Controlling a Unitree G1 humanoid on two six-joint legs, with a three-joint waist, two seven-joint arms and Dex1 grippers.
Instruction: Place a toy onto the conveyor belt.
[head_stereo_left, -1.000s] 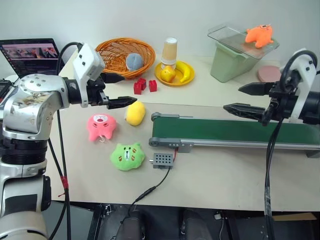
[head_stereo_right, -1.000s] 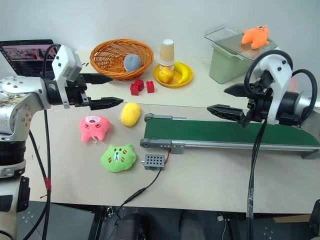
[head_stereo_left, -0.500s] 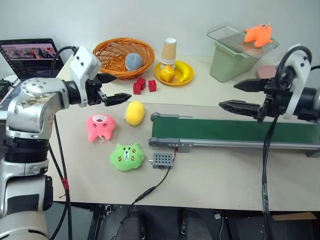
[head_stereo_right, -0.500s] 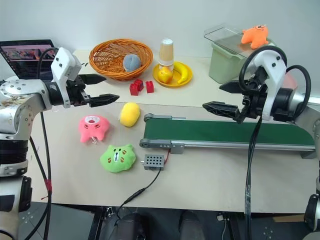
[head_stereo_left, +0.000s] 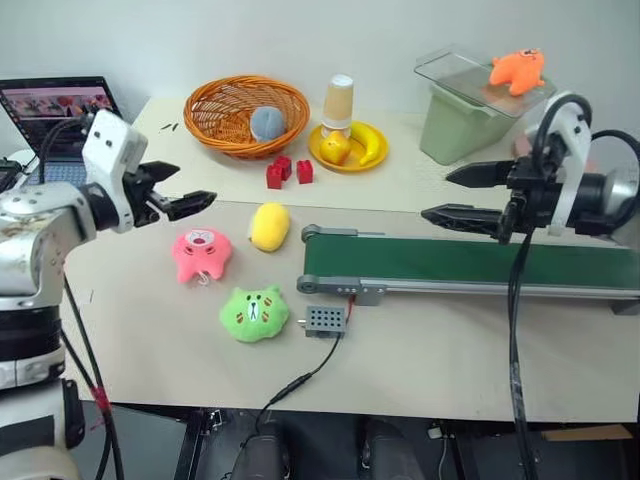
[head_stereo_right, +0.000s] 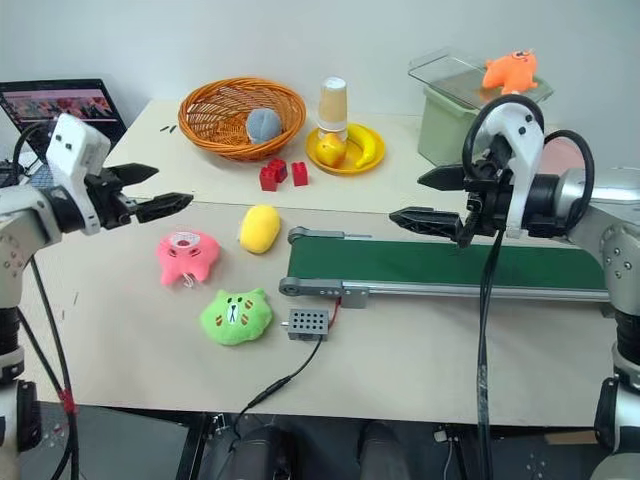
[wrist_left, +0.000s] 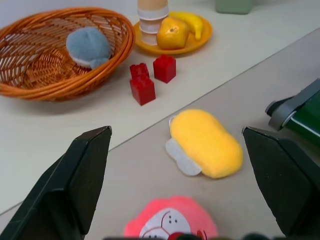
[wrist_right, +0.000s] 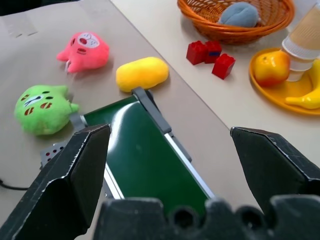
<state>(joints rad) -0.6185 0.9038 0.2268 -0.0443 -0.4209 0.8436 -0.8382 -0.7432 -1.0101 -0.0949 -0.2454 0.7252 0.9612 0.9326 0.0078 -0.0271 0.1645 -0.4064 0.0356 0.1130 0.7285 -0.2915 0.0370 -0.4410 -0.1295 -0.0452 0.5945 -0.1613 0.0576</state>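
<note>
Toys lie just left of the conveyor belt (head_stereo_left: 470, 264): yellow toy (head_stereo_left: 269, 226), pink toy (head_stereo_left: 201, 253), green toy (head_stereo_left: 255, 312); none rests on it. Left gripper (head_stereo_left: 178, 188) hovers spread, empty, above the pink toy; right gripper (head_stereo_left: 460, 195) hangs spread over the belt.

Head eyes look down; wrist views (low, close) share yellow toy (wrist_left: 207, 143).

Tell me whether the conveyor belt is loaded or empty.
Empty: the conveyor belt shows bare green; the yellow plush toy lies on the table beside its end.
</note>
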